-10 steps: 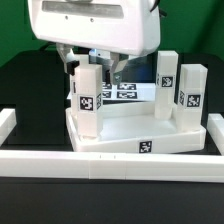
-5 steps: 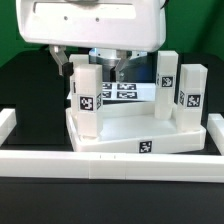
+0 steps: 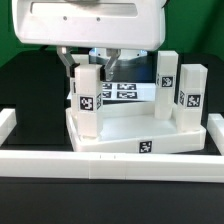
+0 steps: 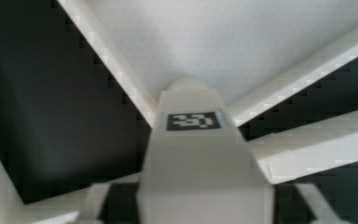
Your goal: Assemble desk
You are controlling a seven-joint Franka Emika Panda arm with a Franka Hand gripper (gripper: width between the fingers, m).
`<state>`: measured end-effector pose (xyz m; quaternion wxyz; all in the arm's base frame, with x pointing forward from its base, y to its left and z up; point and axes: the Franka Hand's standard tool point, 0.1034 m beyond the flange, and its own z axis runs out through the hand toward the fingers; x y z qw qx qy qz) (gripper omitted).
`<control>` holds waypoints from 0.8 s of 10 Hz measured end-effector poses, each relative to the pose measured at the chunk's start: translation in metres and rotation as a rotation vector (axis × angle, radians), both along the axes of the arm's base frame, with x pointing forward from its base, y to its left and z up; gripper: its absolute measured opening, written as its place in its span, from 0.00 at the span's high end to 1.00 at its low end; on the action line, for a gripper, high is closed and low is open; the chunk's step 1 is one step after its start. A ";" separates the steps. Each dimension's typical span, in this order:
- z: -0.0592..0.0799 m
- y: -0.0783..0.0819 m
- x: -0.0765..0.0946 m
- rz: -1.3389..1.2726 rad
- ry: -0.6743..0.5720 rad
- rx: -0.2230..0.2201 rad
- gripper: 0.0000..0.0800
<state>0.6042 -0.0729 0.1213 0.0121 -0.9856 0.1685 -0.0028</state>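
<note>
Directly under my claw point(image 3: 92, 68) stands one upright leg point(image 3: 88, 92), its long axis vertical and in line with my approach from above. I see a finger on each side of its top, the jaws narrowed around it, though I cannot tell whether they press it yet. From the wrist view the leg point(image 4: 197, 150) runs straight away from the claw, its tagged side face centred. Below the claw, the leg's foot sits at a corner of the desk top point(image 3: 130, 130), which I judge is its socket. Farther off, toward the exterior view's right, two more legs point(image 3: 167, 80) stand upright. Beyond the claw lies the marker board point(image 3: 122, 91).
</note>
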 end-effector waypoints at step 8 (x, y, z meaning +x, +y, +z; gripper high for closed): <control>-0.001 0.000 0.001 -0.533 0.005 0.025 0.64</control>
